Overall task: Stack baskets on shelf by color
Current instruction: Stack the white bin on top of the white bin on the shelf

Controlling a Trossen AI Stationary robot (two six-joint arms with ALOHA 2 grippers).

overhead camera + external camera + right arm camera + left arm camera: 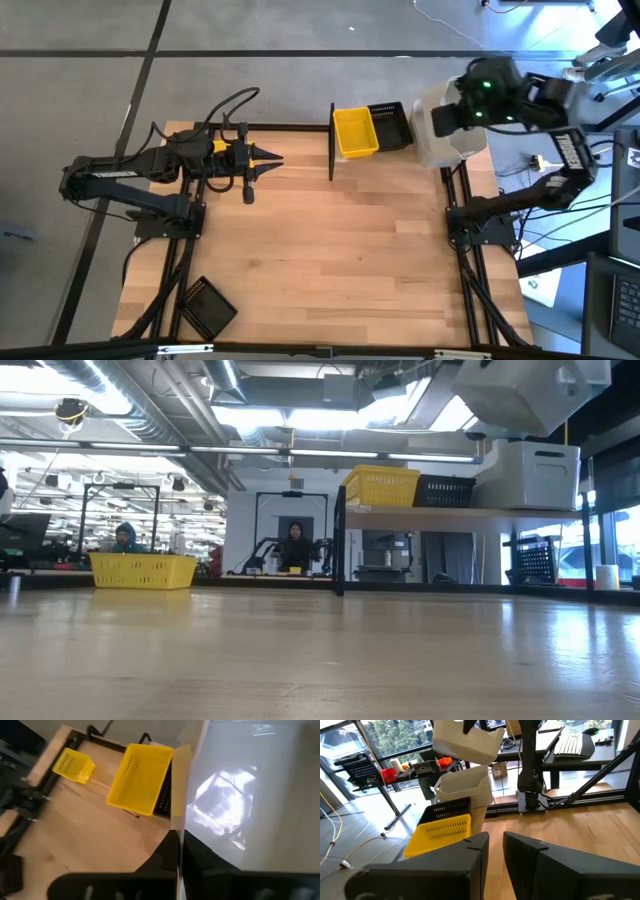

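The shelf (440,512) stands at the table's far edge. On it sit a yellow basket (355,132), a black basket (392,125) and a whitish basket (535,475), side by side. My right gripper (179,845) is shut on a second whitish basket (530,395), held in the air right above the one on the shelf. My left gripper (495,852) hovers level over the table's far left, open and with nothing in it, pointing toward the shelf. Another yellow basket (140,568) rests on its base on the table by the left arm. My right gripper pinches one wall of the whitish basket at its rim (184,827) between its two fingers, which slant down from the table's right side. The basket is lifted clear, tilted, above the whitish basket on the shelf (462,790).
A black basket (205,305) lies at the table's near left corner. The shelf's black post (331,150) stands at its left end. The wooden tabletop (340,260) between the arms is bare. People show in the room beyond the table (296,545).
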